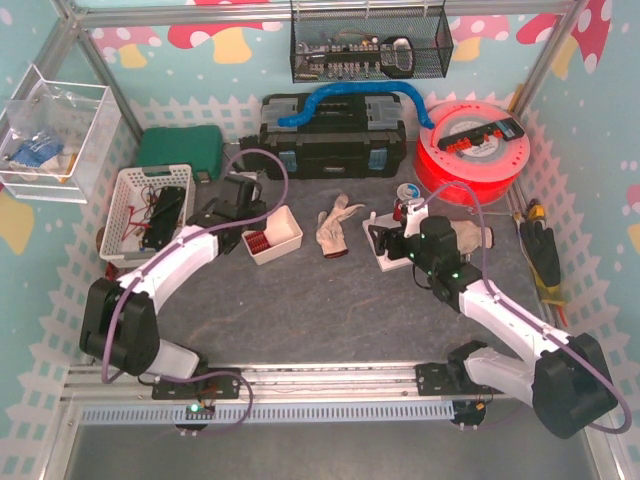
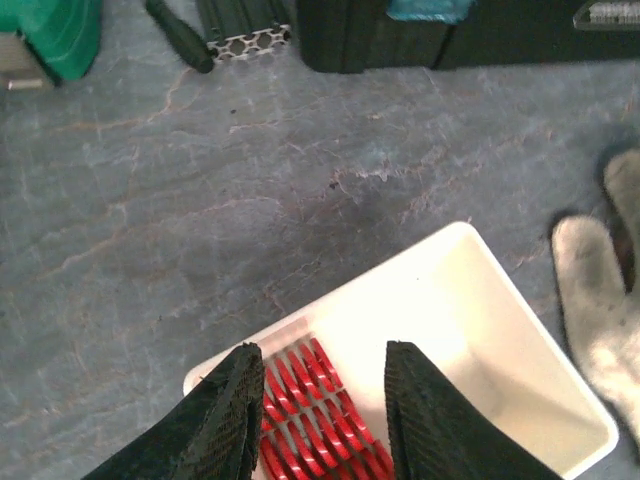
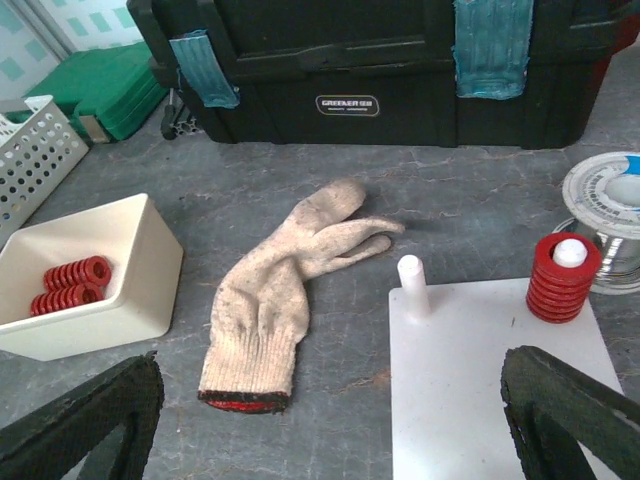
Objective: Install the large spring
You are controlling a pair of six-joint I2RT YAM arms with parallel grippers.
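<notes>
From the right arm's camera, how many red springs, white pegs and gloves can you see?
Red springs: 3 (two showing in the cream bin, one on a peg)
White pegs: 2
Gloves: 1
Total: 6

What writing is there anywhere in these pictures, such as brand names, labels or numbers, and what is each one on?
"GREENER" (best reading): badge on the front of the black toolbox; the smaller characters beside and beneath it are too blurred to read.
Label on the red filament spool: too small to read.
Blue and white label on the solder reel: blurred, unreadable.
No other text is legible.
</notes>
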